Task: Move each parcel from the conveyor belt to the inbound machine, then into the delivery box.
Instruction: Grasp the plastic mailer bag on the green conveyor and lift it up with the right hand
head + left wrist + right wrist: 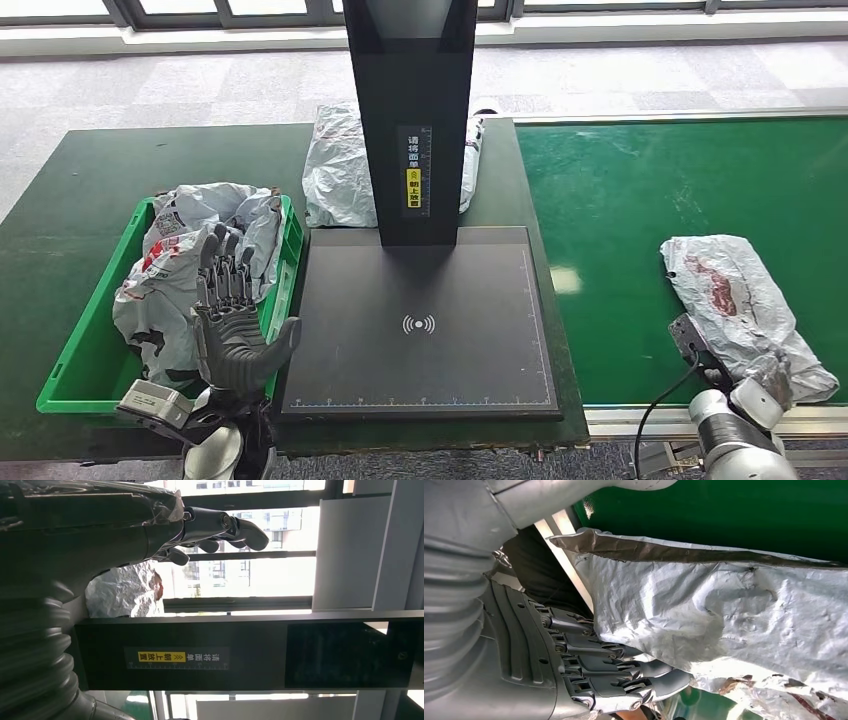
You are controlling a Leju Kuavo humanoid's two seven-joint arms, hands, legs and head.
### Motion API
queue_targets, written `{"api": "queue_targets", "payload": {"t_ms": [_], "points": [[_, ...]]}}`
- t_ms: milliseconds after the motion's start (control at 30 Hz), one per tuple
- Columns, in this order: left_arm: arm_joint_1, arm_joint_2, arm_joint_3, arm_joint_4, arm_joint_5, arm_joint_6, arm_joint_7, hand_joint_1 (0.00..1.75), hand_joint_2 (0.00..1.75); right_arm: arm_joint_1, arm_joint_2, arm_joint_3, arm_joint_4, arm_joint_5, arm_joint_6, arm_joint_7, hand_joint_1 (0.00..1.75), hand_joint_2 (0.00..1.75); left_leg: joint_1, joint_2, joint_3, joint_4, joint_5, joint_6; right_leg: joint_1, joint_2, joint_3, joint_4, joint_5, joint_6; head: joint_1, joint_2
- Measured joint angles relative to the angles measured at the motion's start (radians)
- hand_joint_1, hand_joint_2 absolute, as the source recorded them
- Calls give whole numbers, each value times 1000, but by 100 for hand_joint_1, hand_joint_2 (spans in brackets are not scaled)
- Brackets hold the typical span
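Reaching onto the conveyor belt (650,190), the right hand (765,375) brought its fingers (624,672) to the near end of the grey parcel (735,295), ready to grip; left hand (235,310) hovered open, empty, over the green delivery box (75,365).

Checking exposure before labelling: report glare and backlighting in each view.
Head view: even light, a small bright reflection on the belt. Left wrist view: blown-out windows behind, left hand dark in silhouette. Right wrist view: soft sheen on the parcel, no harsh glare.

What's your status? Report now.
Left hand open above green bin. Right hand on belt parcel, grasp unclear. Scanner plate bare.
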Motion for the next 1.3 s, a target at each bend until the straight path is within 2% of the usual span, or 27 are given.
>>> {"api": "queue_targets", "payload": {"t_ms": [33, 67, 200, 567, 767, 967, 1067, 1167, 1300], "points": [[0, 0, 0, 0, 0, 0, 0, 0, 175, 0, 0, 0, 0, 1, 11, 5, 164, 175, 0, 0, 0, 0, 0, 0, 0, 0, 0, 0, 0, 0, 0, 0], [0, 0, 0, 0, 0, 0, 0, 0, 175, -1, 0, 0, 0, 1, 23, 9, 175, 175, 0, 0, 0, 0, 0, 0, 0, 0, 0, 0, 0, 0, 0, 0], [-1, 0, 0, 5, 0, 1, 0, 0, 175, -2, 0, 0, 0, 1, 57, 5, 175, 175, 0, 0, 0, 0, 0, 0, 0, 0, 0, 0, 0, 0, 0, 0], [-2, 0, 0, 15, 0, 6, 0, 0, 175, -13, 0, 0, 0, 1, 54, -9, 175, 175, 0, 0, 0, 0, 0, 0, 0, 0, 0, 0, 0, 0, 0, 0], [-1, 0, 0, 16, -4, 12, 0, 0, 175, -18, 6, 0, 0, 2, 19, -17, 175, 175, 0, 0, -1, 0, 0, 0, 0, 0, 0, 0, 0, 0, 0, 0], [-1, -1, 9, 21, -29, 35, 0, 0, 175, -34, 39, 35, 0, 2, -48, -78, 175, 175, 0, 0, -1, 0, 0, 0, 0, 0, 0, 0, 0, 0, 0, 0], [0, -1, 18, 24, -34, 42, 0, 0, 175, -44, 82, 71, -6, -4, -110, -191, 175, 175, 1, 0, -1, 0, 1, -1, 0, 0, 0, 1, 0, 0, 0, 0], [1, -2, 25, 25, -37, 44, 0, 0, 175, -52, 146, 97, -32, -65, -149, -422, 175, 175, 2, 1, 0, 0, 1, -2, 1, 1, 0, 1, 0, 0, 0, 0], [-1, -2, 28, 37, -39, 46, 0, 0, 175, -37, 262, 125, -92, -200, -88, -711, 175, 175, 3, 2, 1, 0, 2, -3, 3, 2, 0, 1, -1, -2, 0, 0]]}}
